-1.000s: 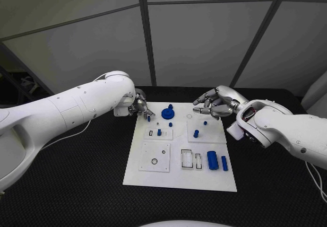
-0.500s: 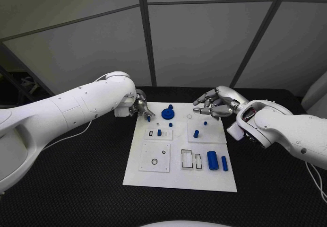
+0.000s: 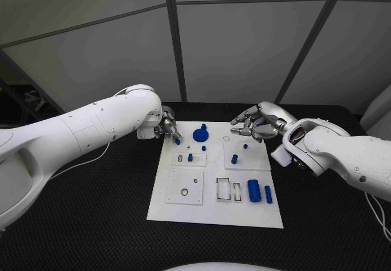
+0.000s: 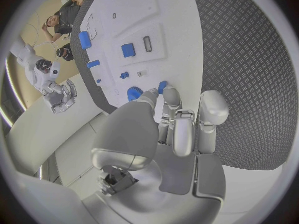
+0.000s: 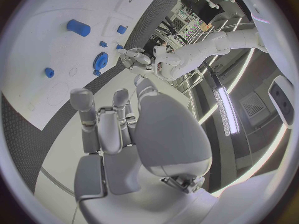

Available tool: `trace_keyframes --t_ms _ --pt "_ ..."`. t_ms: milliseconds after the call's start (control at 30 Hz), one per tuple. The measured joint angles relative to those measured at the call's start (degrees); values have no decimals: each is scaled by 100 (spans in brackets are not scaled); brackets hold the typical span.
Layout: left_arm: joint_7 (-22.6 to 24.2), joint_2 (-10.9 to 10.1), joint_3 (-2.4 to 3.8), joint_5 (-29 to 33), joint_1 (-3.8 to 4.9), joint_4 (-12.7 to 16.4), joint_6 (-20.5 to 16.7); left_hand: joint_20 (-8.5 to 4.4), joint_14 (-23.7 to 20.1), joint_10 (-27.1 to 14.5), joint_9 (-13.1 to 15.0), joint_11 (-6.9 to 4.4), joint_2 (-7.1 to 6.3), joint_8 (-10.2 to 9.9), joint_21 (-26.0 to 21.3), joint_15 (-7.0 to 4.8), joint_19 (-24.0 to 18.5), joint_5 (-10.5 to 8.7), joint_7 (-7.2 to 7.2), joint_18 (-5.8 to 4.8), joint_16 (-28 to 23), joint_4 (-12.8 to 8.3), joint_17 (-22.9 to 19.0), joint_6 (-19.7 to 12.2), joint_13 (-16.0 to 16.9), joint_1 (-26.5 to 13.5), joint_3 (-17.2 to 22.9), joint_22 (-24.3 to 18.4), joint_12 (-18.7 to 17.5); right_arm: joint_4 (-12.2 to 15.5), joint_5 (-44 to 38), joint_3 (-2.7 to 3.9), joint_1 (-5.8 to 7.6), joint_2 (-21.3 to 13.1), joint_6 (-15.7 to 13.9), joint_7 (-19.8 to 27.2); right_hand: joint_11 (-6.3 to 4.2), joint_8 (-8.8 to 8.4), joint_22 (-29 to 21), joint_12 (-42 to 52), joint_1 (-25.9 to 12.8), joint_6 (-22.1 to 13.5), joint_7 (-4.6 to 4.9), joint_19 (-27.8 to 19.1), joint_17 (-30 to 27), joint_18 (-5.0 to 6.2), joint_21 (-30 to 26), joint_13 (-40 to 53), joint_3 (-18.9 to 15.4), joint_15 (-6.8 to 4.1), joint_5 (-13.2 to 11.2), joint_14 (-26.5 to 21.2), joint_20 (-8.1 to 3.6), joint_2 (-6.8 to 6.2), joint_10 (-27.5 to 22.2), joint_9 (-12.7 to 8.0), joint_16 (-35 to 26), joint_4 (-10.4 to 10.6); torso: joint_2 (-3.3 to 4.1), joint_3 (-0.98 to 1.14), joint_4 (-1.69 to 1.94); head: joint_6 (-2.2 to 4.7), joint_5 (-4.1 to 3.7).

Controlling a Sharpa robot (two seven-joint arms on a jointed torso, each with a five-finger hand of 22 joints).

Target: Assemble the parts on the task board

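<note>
Black textured bench (image 3: 81, 214) carrying a white rectangular task board (image 3: 213, 212) mid-bench. Left hand (image 3: 167, 129) pinching a small blue peg (image 4: 162, 86) over the board's far-left corner. Right hand (image 3: 256, 124) at the far-right corner, fingers loosely spread, holding nothing.

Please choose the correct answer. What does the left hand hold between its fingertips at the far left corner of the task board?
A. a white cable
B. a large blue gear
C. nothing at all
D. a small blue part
D: the left hand pinches a small blue part at its fingertips above the task board, while the large blue gear lies apart on the board.
</note>
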Motion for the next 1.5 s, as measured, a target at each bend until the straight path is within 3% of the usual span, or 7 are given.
trace_keyframes --t_ms 133,300,400,567,1000,1233,1500 --pt "0 -31 0 97 0 39 -10 -42 -9 23 80 -21 -32 90 0 -9 -1 -14 0 0 4 -102 0 -23 -56 88 388 36 -57 -3 0 0 0 1 1 -1 0 0 0 0 0 0 0 0 0 0 0 0 0 0 0 0 0 0 0 0 0 0 0 -1 0 -7 6" --pt "0 -93 0 208 -3 92 -58 -41 -9 47 80 -19 -42 236 0 -9 -1 -10 -24 0 23 108 0 -78 -79 93 602 91 -57 -6 0 0 0 1 3 -1 0 0 0 0 0 0 0 0 0 0 0 0 0 0 0 0 0 0 0 -5 0 0 0 -1 1 -8 8" --pt "0 -166 0 292 -6 154 -120 -62 -9 113 112 -50 -142 278 0 -9 20 -9 -19 0 23 123 0 -83 -79 -8 761 119 -57 -9 0 0 0 0 4 -2 0 0 0 0 0 0 0 0 0 0 0 0 17 0 25 0 0 0 0 -5 0 17 -3 -1 4 -13 11" --pt "0 -327 0 445 -6 323 -240 -62 -9 135 415 -67 -285 377 0 -9 20 -9 -39 0 45 94 0 -104 -79 -152 1011 157 -57 -14 0 0 0 -1 4 -2 0 0 0 0 0 0 0 0 -1 0 0 -1 17 0 24 0 0 0 0 -5 0 17 -6 1 8 -11 19" --pt "0 -997 0 732 -19 1397 -628 -92 12 247 503 -81 -448 477 55 -30 94 -11 -59 0 89 28 0 -124 -54 -318 1362 252 3 -28 0 0 0 -8 7 0 0 0 -9 0 0 0 0 0 -1 0 0 -9 17 0 52 0 0 0 0 -4 0 17 -9 2 15 -14 49" --pt "0 -1309 -7 670 -94 1948 -843 -101 -8 268 623 -100 -499 498 77 -50 103 -14 -59 0 88 -35 0 -125 -46 -417 1505 289 27 -37 0 0 0 -11 9 1 0 0 -9 0 0 0 0 0 -1 -1 0 -9 17 0 52 0 0 0 0 -4 0 16 -9 1 15 -24 67" --pt "1 -1396 -20 431 -251 2242 -978 -102 -8 288 630 -82 -552 533 77 -50 143 -21 -59 0 88 -92 0 -125 -41 -469 1668 309 36 -40 0 0 0 -14 14 2 0 0 -8 0 0 0 0 0 -1 0 0 -8 16 0 52 0 0 0 0 -4 0 16 -4 -1 7 -26 80"
